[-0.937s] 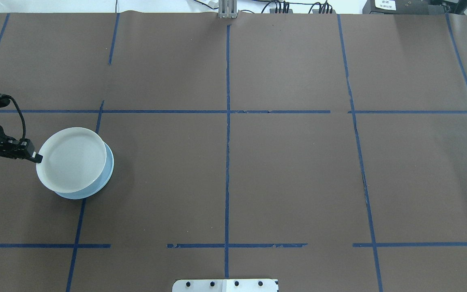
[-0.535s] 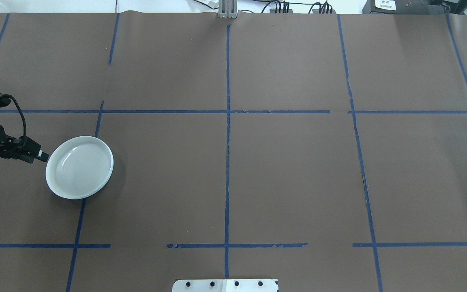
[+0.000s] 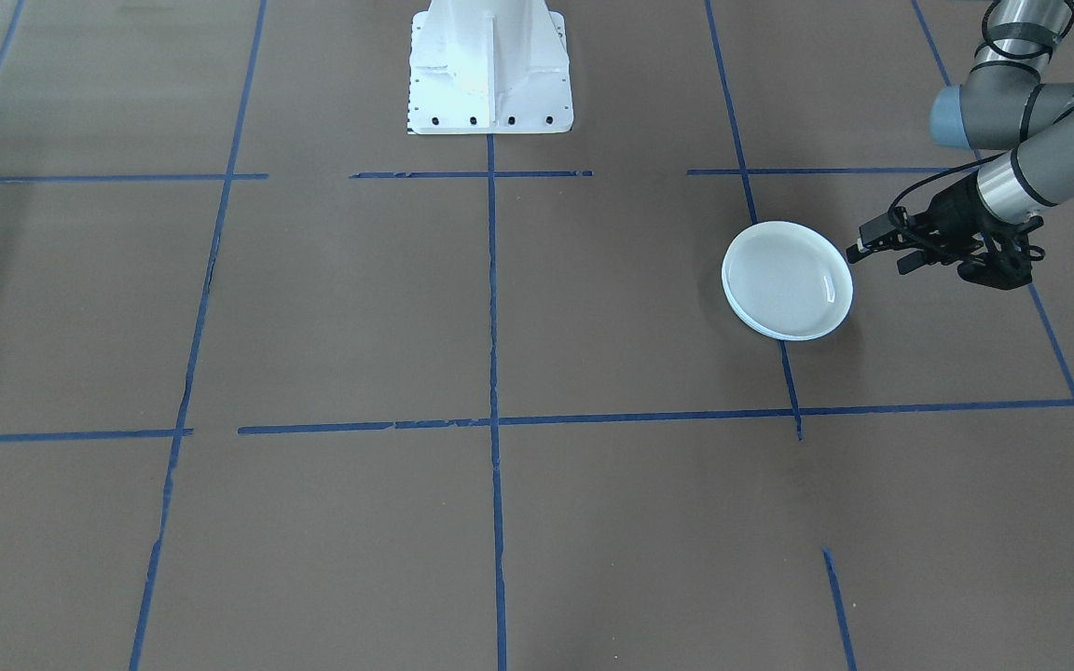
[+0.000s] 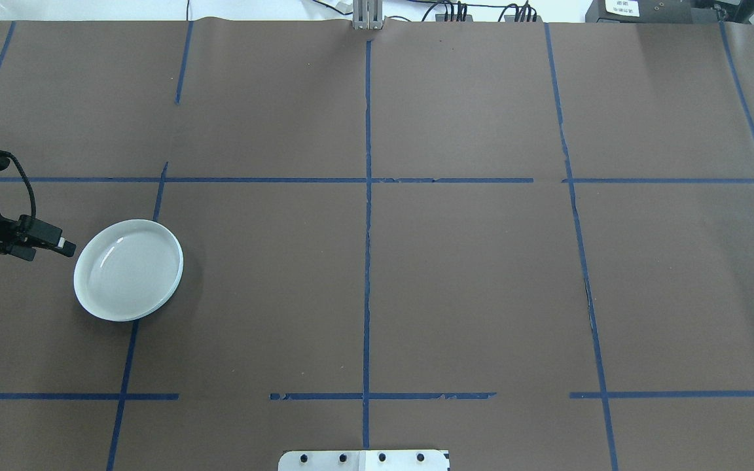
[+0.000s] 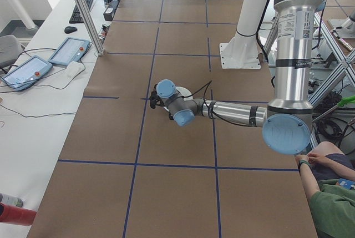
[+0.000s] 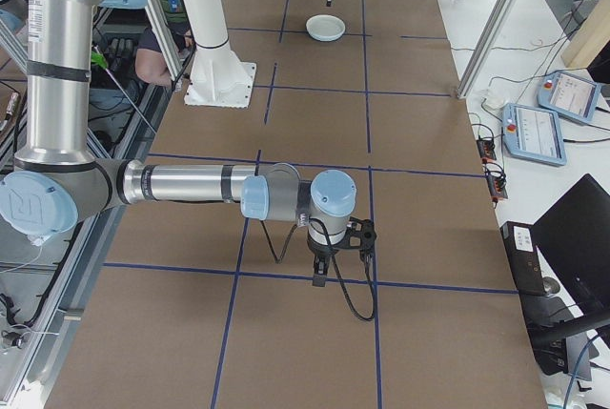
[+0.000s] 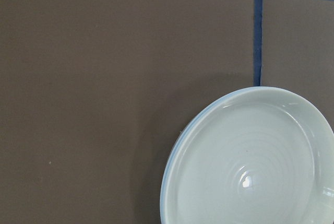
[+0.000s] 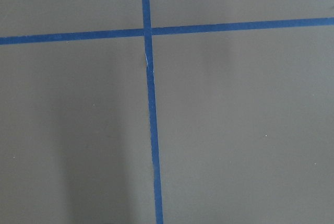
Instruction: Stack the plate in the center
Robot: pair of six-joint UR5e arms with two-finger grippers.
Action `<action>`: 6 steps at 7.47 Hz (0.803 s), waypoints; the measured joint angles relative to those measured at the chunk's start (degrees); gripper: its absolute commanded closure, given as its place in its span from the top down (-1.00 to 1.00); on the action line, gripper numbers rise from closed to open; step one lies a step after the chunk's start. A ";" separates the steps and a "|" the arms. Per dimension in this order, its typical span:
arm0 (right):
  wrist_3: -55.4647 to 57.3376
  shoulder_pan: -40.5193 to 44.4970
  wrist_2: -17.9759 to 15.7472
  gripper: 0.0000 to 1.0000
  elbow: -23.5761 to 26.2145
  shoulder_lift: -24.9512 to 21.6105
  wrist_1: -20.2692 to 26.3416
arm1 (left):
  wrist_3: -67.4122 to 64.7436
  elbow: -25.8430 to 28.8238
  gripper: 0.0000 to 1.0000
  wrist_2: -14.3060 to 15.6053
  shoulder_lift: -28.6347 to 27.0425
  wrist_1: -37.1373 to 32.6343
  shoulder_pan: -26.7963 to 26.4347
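Observation:
A pale, ridged plate lies flat on the table's left side, nested on the pale blue center plate. Of the center plate only a thin blue rim shows beneath it. My left gripper hovers just left of the stack, open and holding nothing, with its fingertips a small gap away from the plate's rim. My right gripper points down at bare table far from the plates and shows only in the exterior right view, so I cannot tell its state.
Blue tape lines divide the brown table cover into a grid. The robot's white base stands at the near middle edge. A seated person and tablets are beside the table.
The left gripper let go of the ridged plate, which dropped from a tilt to lie flat on the blue plate. The gripper then drew back slightly to the left.

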 measured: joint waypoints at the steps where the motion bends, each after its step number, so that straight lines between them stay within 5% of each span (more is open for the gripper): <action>1: 0.00 0.00 0.00 1.00 0.00 0.00 0.00 | 3.50 0.11 1.00 -0.44 0.44 0.23 -1.50; 3: 0.00 -0.01 0.00 1.00 0.00 0.00 0.00 | 16.07 0.30 1.00 -1.38 1.82 4.22 -5.47; 6: 0.00 -0.01 0.00 1.00 0.00 0.00 0.00 | 41.80 -0.10 1.00 -0.73 2.23 20.47 -13.17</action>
